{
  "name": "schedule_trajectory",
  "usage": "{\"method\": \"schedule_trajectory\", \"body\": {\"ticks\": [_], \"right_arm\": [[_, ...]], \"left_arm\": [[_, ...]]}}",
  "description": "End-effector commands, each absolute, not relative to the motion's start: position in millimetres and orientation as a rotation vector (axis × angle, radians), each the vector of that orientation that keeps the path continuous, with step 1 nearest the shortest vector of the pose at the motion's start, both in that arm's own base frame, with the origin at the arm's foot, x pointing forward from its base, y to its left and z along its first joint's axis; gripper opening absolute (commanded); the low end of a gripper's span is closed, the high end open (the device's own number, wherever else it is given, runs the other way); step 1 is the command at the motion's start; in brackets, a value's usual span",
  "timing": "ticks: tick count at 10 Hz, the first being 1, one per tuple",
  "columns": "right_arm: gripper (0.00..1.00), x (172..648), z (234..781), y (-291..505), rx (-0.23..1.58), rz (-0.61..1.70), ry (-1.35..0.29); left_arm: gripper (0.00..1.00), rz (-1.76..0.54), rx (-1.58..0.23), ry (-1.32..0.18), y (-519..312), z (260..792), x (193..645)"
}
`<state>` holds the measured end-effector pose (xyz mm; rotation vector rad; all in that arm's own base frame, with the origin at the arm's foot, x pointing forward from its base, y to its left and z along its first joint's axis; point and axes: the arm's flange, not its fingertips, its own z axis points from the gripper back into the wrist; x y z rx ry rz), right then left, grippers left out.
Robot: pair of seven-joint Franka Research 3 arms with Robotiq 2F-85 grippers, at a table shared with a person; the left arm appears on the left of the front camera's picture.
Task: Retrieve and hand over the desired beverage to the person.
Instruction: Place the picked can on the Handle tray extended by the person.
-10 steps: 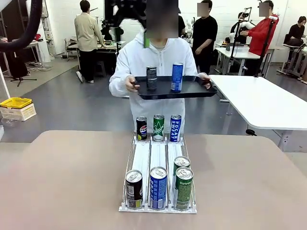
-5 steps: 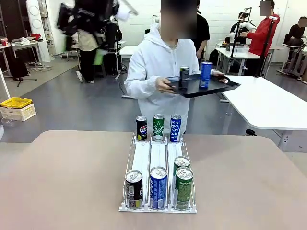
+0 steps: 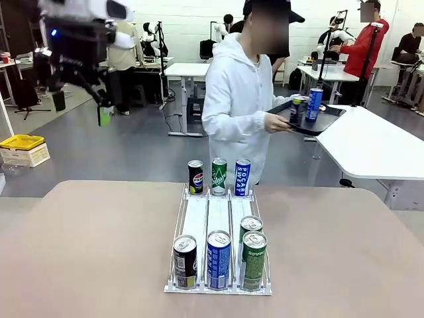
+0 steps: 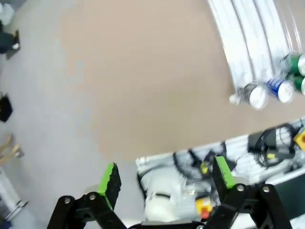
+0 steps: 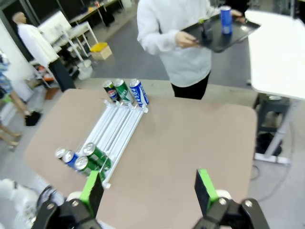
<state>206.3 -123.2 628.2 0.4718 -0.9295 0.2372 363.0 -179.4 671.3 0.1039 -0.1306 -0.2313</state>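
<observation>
The person (image 3: 235, 106) in a white hooded jacket stands beyond the table, turned toward picture right. They hold a black tray (image 3: 317, 124) carrying a dark can (image 3: 296, 109) and a blue can (image 3: 314, 104). A white rack (image 3: 218, 212) on the tan table holds a Pepsi can (image 3: 195, 177), a green can (image 3: 219, 175) and a Pocari Sweat can (image 3: 242, 177) at its far end, and several cans at its near end (image 3: 218, 260). My left gripper (image 3: 81, 107) hangs high at the upper left, open and empty (image 4: 166, 175). My right gripper (image 5: 148, 187) is open and empty, high above the table.
A white table (image 3: 371, 142) stands to the right of the person, with the tray over its near corner. A yellow bin (image 3: 22, 142) sits on the floor at left. Other people stand far back. The tan table (image 3: 86, 252) is bare on both sides of the rack.
The person has turned to picture right and carried the tray toward the white table. My left arm has swung from the top middle to the upper left.
</observation>
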Motion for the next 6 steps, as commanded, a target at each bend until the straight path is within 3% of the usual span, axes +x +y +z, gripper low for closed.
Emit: {"method": "schedule_trajectory", "body": {"ticks": [1,3,6], "right_arm": [[1.0,207.3,625.8,-122.4,0.475,0.238,-0.929],[1.0,207.3,625.8,-122.4,0.475,0.238,-0.929],[1.0,207.3,625.8,-122.4,0.475,0.238,-0.929]], "left_arm": [[1.0,-0.224,0.012,-0.231,-165.7,635.5,349.8],[1.0,-0.161,-0.041,-0.233,-161.9,634.6,361.2],[1.0,-0.183,0.019,-0.221,-161.4,643.0,356.4]]}}
